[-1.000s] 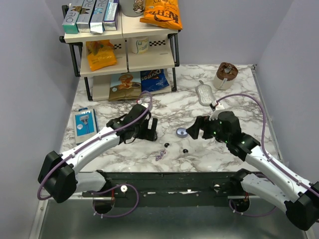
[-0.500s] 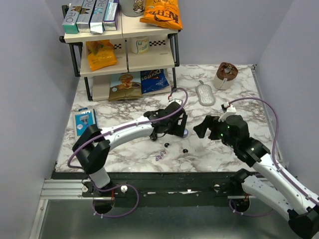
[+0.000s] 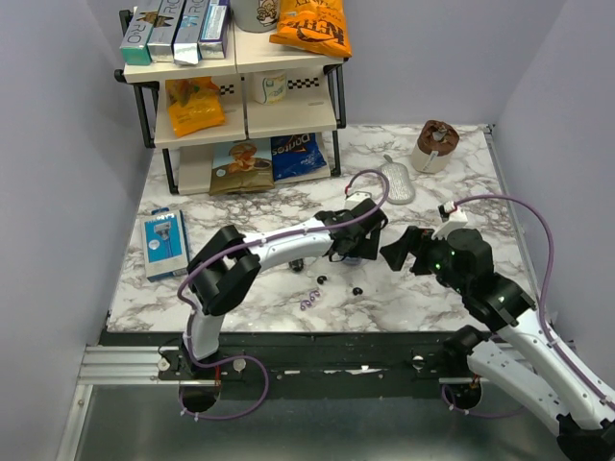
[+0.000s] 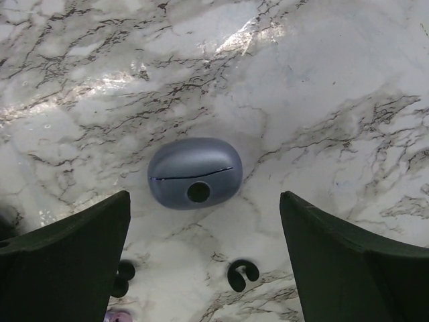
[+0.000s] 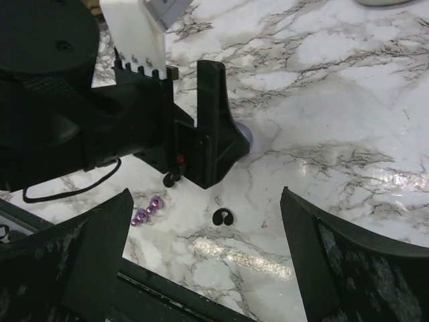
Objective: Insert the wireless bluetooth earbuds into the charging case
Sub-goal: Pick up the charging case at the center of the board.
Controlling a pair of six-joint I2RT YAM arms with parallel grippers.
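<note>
Nearer earbud [image 3: 357,290] and other earbud [image 3: 321,280] unmoved, loose on desk [image 3: 452,192], just in front of charging case [image 4: 194,173], which looks closed. Left claw [image 3: 356,246] has swung over from desk's left and is now wide open astride the case, gripping nothing. Right claw [image 3: 398,252] backed off slightly, open, empty. Insertion not yet started.
</note>
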